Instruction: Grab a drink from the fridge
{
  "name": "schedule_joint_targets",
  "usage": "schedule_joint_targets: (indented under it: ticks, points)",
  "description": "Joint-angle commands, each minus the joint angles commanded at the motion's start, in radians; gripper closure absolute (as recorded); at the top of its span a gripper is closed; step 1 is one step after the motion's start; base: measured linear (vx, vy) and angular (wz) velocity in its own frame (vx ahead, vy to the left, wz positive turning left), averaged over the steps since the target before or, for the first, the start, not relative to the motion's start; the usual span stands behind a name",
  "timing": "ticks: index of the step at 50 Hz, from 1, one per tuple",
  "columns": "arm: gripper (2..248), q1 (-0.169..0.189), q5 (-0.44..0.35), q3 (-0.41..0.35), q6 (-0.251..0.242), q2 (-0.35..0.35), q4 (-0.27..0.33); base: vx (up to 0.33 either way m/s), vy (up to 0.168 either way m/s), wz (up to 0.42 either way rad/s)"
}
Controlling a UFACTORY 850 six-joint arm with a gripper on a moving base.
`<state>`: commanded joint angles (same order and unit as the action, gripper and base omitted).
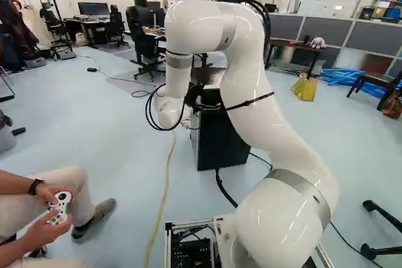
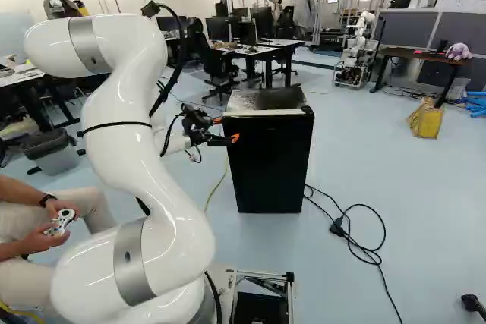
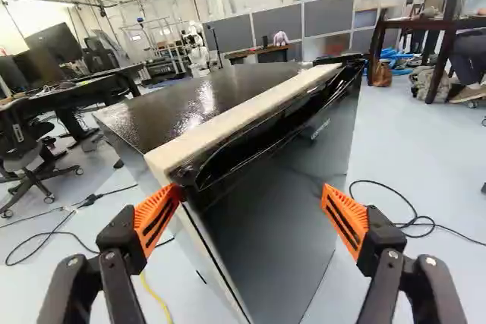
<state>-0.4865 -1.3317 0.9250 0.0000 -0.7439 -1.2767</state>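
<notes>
Fridge (image 2: 269,161) stands upright just ahead of the spread, orange-padded fingers (image 2: 235,138).

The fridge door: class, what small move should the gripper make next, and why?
Probably ease the gripper in until one finger can hook the door's edge: the door looks shut, the fingers stand open, and one orange pad is close by the fridge's upper corner.

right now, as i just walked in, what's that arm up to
The white arm has its open gripper up by the door side of the small black fridge, one finger close to a top corner; I can't tell whether it touches. Nothing is gripped. The door looks shut, and no drink is in sight.
</notes>
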Motion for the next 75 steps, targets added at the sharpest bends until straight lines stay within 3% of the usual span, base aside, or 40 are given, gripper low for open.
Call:
schedule_joint_targets:
  ticks: [31, 75]
  points:
    - [3, -0.001, 0.000, -0.016, 0.000, 0.009, -0.031, 0.000, 0.000, 0.000]
    - [3, -0.041, 0.000, -0.152, 0.000, 0.080, -0.090, 0.000, 0.000, 0.000]
